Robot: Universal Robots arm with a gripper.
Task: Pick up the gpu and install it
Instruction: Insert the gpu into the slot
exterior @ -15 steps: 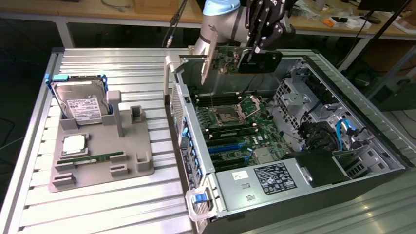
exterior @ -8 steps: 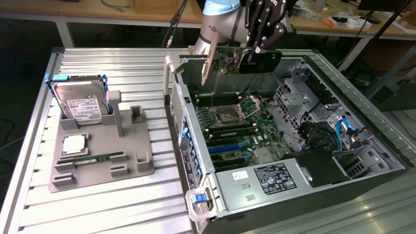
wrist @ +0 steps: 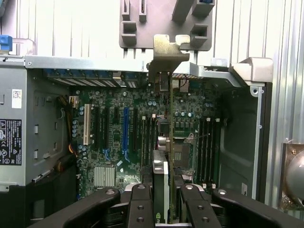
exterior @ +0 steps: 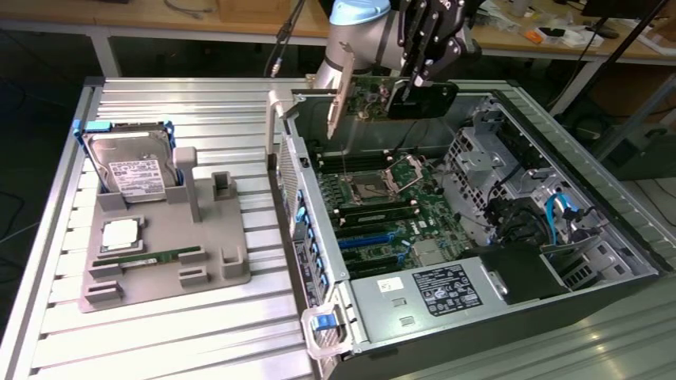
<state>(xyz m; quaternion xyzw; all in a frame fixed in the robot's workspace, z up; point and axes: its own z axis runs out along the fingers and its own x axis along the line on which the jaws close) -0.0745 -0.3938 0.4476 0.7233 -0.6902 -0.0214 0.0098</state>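
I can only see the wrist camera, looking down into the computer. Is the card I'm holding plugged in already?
Observer: It doesn't look like it. From the exterior view, the gripper holds the gpu, a thin dark-green circuit card with a silver metal end bracket, upright above the open metal computer case.
Operator: What's next to the computer?
Observer: On the exterior view's left sits a grey plastic holder with a boxy silver hard drive with a white label standing in it.
Operator: Is anything else on it?
Observer: Yes, a narrow green RAM stick stands on its long edge in it, apart from the drive.
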